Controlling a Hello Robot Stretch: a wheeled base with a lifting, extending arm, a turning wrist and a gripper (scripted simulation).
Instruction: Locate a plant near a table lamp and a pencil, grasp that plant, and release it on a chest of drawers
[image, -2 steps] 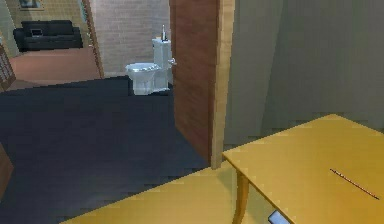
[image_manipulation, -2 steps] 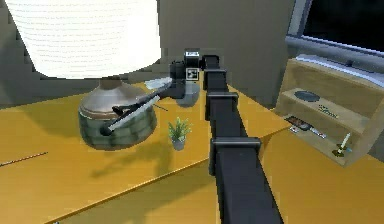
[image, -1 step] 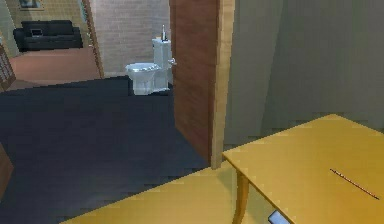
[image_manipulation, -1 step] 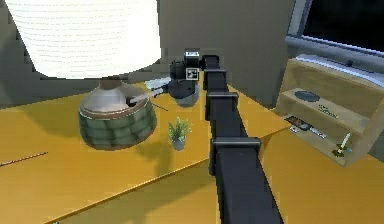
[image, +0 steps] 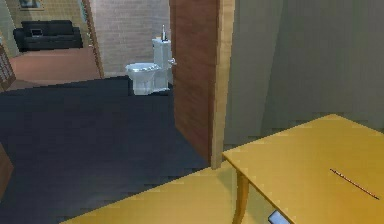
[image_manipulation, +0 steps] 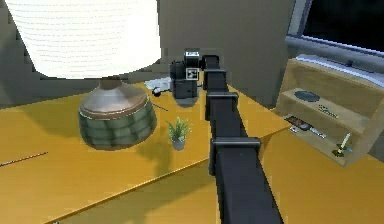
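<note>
A small green plant (image_manipulation: 179, 132) in a little grey pot stands on the yellow tabletop (image_manipulation: 60, 180), just right of a table lamp (image_manipulation: 115, 115) with a white shade and a round green base. A thin pencil-like line (image_manipulation: 22, 158) lies on the tabletop at the arm side view's left. The dark arm (image_manipulation: 238, 160) rises from the bottom edge, and the gripper (image_manipulation: 172, 88) sits farther up the picture than the plant, beside the lamp base. I cannot tell whether it holds anything. Another thin pencil-like line (image: 355, 183) lies on the yellow table (image: 300, 165) in the forward view.
A wooden shelf unit (image_manipulation: 322, 105) with small items stands at the arm side view's right, under a dark television (image_manipulation: 345, 25). Ahead, a wooden door (image: 197, 70) stands ajar over dark floor (image: 90, 130). Beyond it are a white toilet (image: 150, 68) and a black sofa (image: 48, 35).
</note>
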